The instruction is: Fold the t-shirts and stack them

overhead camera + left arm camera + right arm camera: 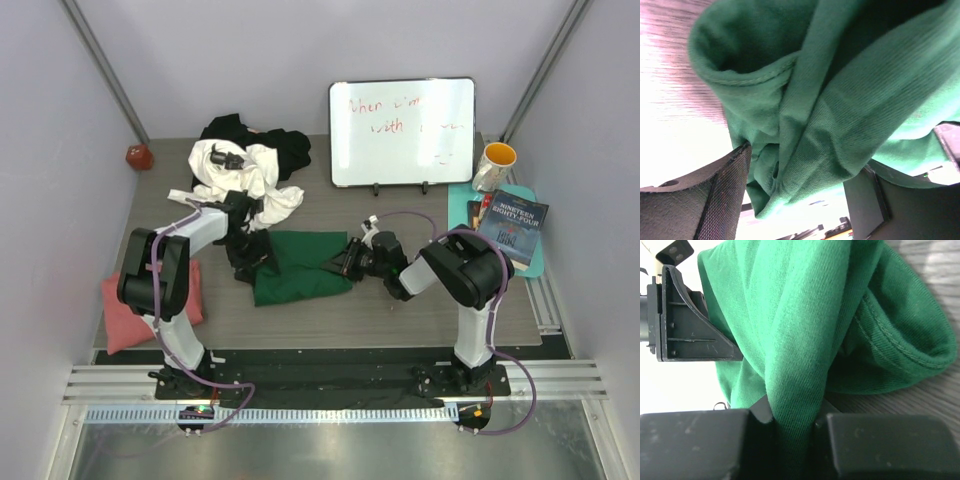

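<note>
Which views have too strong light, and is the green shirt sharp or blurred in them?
Left wrist view: the table is washed out almost to white, but the green shirt shows its weave sharply. Right wrist view: the left background is pure white, some glare on the table, shirt sharp. Top view: even light, soft shadows.

Whiteboard [402, 132], mug [493, 165], book [512, 228], teal mat [460, 208], red ball [139, 156]

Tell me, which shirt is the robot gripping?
The dark green t-shirt, pinched by the right gripper; white t-shirt and black t-shirt lie heaped behind, the pink t-shirt at the left edge.
</note>
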Controlling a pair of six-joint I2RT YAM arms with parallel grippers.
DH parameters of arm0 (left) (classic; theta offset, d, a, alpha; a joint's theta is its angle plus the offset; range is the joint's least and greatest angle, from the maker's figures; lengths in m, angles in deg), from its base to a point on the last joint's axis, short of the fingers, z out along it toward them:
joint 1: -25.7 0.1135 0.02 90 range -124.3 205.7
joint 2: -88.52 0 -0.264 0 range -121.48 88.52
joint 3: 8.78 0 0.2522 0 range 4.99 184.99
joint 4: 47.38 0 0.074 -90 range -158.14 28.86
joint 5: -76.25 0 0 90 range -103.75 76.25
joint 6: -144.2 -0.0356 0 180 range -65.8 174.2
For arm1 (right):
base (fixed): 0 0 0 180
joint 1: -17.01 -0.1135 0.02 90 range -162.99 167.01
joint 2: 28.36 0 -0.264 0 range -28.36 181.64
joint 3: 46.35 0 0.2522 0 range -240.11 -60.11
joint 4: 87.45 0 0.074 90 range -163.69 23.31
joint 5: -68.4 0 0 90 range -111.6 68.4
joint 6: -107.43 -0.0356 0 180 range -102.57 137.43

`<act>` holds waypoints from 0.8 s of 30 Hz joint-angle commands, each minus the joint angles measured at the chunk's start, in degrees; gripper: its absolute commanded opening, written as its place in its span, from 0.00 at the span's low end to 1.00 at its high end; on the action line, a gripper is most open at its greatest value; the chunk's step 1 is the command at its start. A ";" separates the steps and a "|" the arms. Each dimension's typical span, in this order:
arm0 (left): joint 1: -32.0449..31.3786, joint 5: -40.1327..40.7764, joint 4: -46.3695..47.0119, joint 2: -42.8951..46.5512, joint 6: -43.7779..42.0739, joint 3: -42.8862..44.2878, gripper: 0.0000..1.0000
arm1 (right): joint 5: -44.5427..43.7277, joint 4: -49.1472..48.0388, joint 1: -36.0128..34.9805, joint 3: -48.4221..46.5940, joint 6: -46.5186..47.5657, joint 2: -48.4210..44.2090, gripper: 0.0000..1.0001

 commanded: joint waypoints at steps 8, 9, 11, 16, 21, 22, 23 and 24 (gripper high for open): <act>0.03 -5.84 21.38 -0.18 9.03 -10.08 0.70 | -2.90 -2.63 -0.23 5.17 -2.64 -0.04 0.08; 0.03 -6.27 22.36 -0.36 9.30 -10.35 0.70 | -2.90 -2.98 -0.23 5.26 -2.82 0.22 0.08; -0.06 -7.59 24.29 -0.62 9.91 -10.62 0.69 | -2.63 -3.16 -0.14 5.17 -2.91 0.22 0.08; -0.06 -8.83 25.00 -3.69 10.79 -10.00 0.58 | -2.46 -2.81 -0.23 4.47 -3.00 0.31 0.08; -0.15 -7.34 25.09 -3.44 10.88 -10.18 0.39 | -2.37 -2.46 -0.23 4.29 -2.65 0.31 0.08; -0.15 -7.07 25.00 -2.91 10.79 -10.09 0.26 | -2.37 -2.46 -0.23 4.38 -2.65 0.40 0.08; -0.15 -6.98 24.92 -2.65 10.79 -10.09 0.20 | -2.02 -2.55 -0.23 4.38 -2.73 0.31 0.09; -0.15 -6.98 24.83 -2.47 10.79 -9.83 0.13 | -1.93 -2.46 -0.23 4.38 -2.73 0.40 0.09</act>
